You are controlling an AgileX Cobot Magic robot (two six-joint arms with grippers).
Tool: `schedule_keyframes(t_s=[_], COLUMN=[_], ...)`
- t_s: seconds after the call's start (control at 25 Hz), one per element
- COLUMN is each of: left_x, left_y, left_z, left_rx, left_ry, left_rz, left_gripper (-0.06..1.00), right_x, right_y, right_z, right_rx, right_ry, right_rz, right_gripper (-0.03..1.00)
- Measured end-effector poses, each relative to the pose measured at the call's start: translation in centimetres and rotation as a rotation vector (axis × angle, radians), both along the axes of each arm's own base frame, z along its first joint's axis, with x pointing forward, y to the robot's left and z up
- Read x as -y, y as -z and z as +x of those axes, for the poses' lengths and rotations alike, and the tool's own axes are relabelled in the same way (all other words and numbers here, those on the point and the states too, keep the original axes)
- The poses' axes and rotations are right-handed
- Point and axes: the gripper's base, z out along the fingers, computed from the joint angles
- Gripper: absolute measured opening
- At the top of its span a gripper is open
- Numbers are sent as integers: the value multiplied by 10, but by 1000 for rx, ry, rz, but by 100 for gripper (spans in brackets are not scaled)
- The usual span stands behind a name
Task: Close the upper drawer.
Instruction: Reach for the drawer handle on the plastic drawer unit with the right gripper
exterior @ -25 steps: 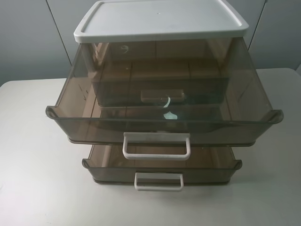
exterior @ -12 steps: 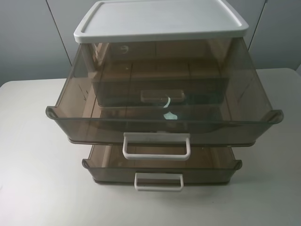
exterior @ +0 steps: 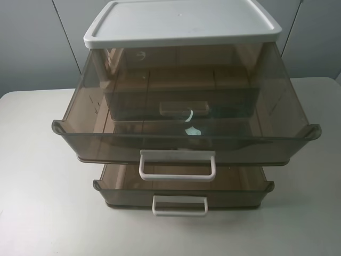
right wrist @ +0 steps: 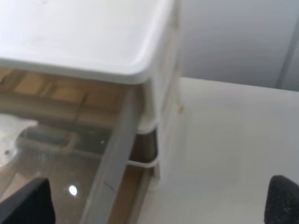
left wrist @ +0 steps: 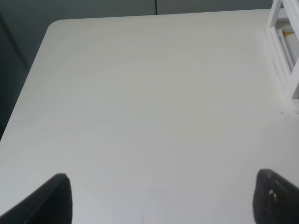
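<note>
Upper drawer (exterior: pixel 106 140) still wide open

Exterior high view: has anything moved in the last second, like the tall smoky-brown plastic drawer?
Nothing visibly changed. The tall translucent smoky-brown upper drawer stays pulled out, as does the lower brown drawer beneath it.

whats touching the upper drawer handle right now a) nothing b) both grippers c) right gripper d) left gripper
A: in the high view the upper drawer is pulled out and its handle is bare. The left gripper hangs open over the table, and the right gripper is open beside the cabinet.
</note>
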Motion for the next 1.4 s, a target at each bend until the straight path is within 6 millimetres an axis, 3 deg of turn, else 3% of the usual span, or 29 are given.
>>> schedule_keyframes(t_s=[0.24, 0.4, 0.84, 1.12, 1.4], left_x=[0, 0, 0, 0, 0], left_y=[0, 0, 0, 0, 0], left_z=[0, 0, 0, 0, 0], left_rx=[0, 0, 0, 0, 0], left_ry=[0, 0, 0, 0, 0], left_rz=[0, 0, 0, 0, 0], left_gripper=[74, 74, 74, 74, 74], right_x=[-30, -63, -152, -185, -205], right_y=[8, 17, 42, 68, 89], right_z=[37, 42, -2, -15, -25], right_rx=[-70, -89, -114, -200, -223], right_ry=[-269, -464, -1026, -1164, -1249], right_rz=[-90, -145, -273, -366, -493], right_gripper=[64, 64, 64, 64, 64])
